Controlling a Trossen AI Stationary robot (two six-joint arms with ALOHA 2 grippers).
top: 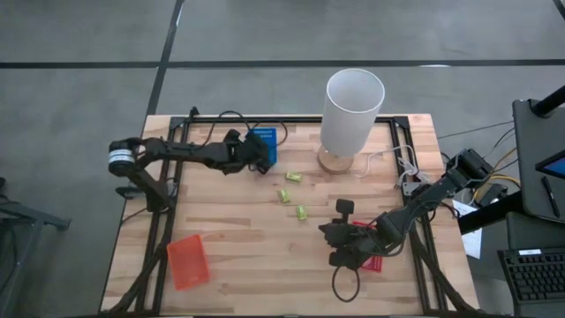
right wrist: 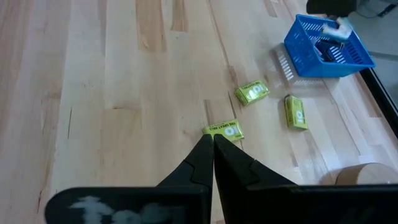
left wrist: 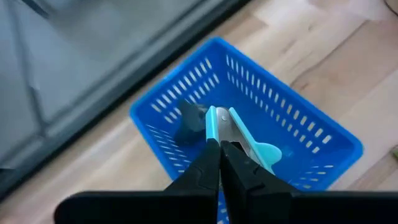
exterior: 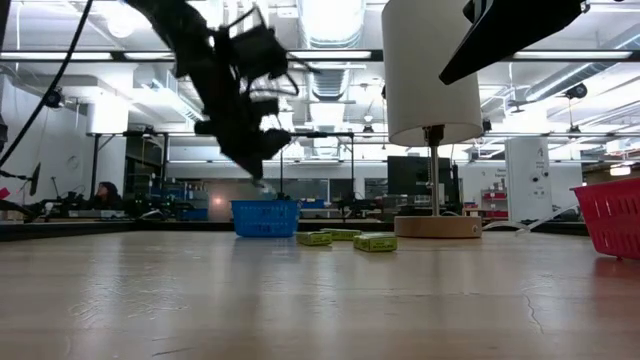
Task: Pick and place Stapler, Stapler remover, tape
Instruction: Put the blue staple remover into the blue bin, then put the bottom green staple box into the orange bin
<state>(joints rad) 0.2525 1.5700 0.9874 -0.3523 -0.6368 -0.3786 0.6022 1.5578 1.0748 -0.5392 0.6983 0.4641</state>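
Observation:
The stapler remover [left wrist: 244, 138], light blue with metal jaws, sits in my left gripper [left wrist: 221, 152] above the blue basket [left wrist: 311, 134], which stands on the table's far side [top: 267, 138]. A dark object [left wrist: 189, 118] lies inside the basket. In the low view my left gripper [exterior: 258, 178] hangs just over the basket [exterior: 265, 218]. My right gripper [right wrist: 213, 146] is shut and empty, well above the table's near right part [top: 325, 231], pointing toward a small green box [right wrist: 224, 130]. No ring-shaped tape rolls show. My left gripper pinches the stapler remover between its two fingers [left wrist: 208, 162], at the end nearest them [left wrist: 219, 134]. It comes slanting down from the table's left. The remover is lifted clear above the basket's opening and sticks out beyond the fingertips.
Three small green boxes [top: 292, 177] [top: 284, 195] [top: 301, 212] lie mid-table. A lamp with a white shade [top: 353, 110] stands at the far edge. A red basket [top: 375, 262] sits under my right arm, an orange-red tray [top: 188, 261] near left.

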